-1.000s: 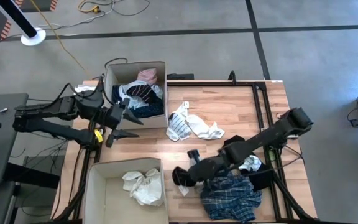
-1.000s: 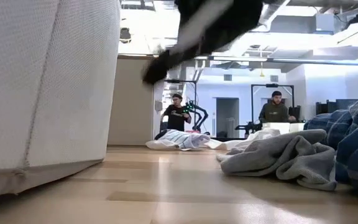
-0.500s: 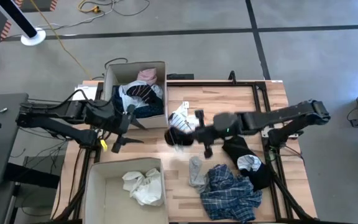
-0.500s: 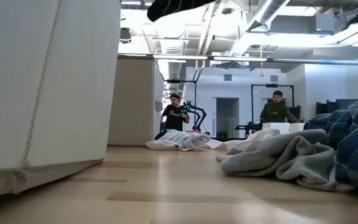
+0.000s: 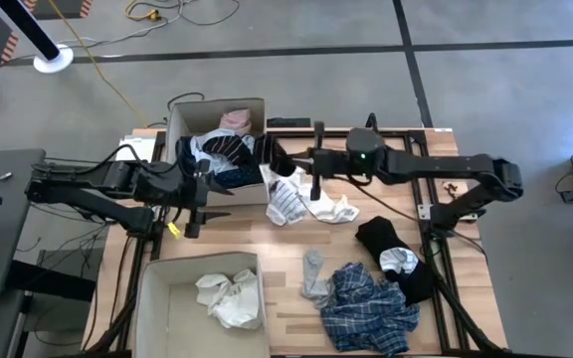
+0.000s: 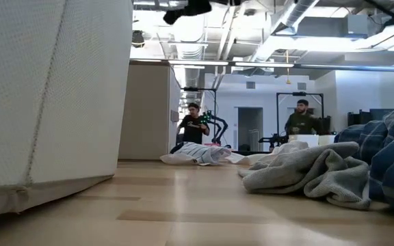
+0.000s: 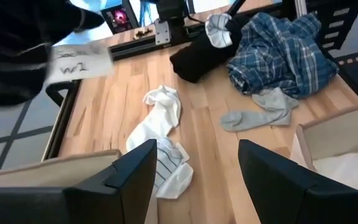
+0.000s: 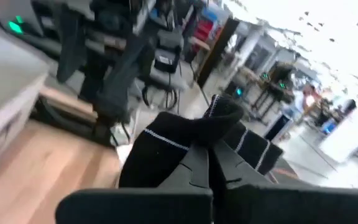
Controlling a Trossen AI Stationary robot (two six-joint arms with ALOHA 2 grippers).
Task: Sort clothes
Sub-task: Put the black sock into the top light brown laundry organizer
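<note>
Jaws on your right gripper (image 5: 285,162) were clenched on a black sock (image 8: 185,142), held beside the far box (image 5: 179,117); overhead, the sock was plainly seen. Your left gripper (image 5: 209,201) waited spread and empty beside that box. Plaid shirt (image 5: 366,308) lay on the table (image 5: 386,189), cut off low.

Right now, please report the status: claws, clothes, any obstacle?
Right claw shut on black sock, beside the far box. Left claw open, empty, waiting. Striped white garment lies below.
</note>
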